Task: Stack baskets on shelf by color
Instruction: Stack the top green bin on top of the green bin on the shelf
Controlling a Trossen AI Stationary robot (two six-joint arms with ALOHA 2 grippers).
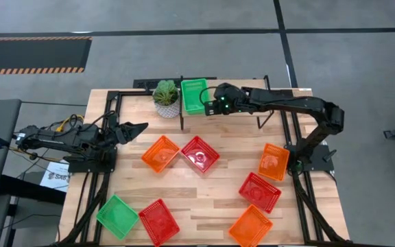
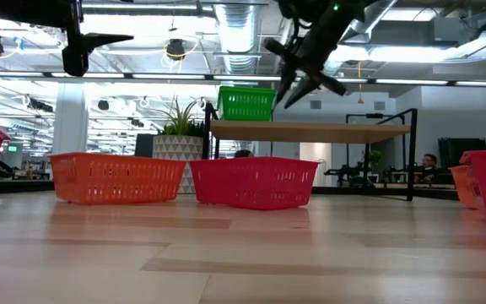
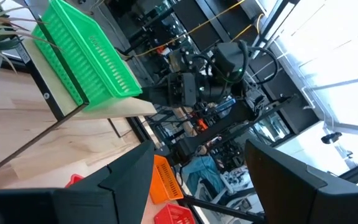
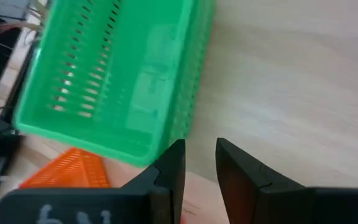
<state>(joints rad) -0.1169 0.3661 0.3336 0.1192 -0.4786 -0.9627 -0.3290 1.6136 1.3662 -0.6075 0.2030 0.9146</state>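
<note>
A green basket (image 1: pixel 194 95) stands on the left end of the light wood shelf (image 1: pixel 252 96) at the table's far edge; it also shows in the low view (image 2: pixel 245 103) and in the right wrist view (image 4: pixel 117 74). My right gripper (image 1: pixel 210 104) hovers above the shelf just right of this basket, open and empty, with a narrow gap between its fingers (image 4: pixel 201 165). My left gripper (image 1: pixel 140 128) is open and empty, raised above the table's left side. Red, orange and green baskets lie loose on the tabletop.
A potted plant (image 1: pixel 166 97) stands just left of the shelf. On the table lie an orange basket (image 1: pixel 160 152) and a red one (image 1: pixel 199 154) in the middle, orange (image 1: pixel 273 161), red (image 1: pixel 260 191) and orange (image 1: pixel 251 226) at the right, and green (image 1: pixel 117 215) and red (image 1: pixel 159 221) at the near left.
</note>
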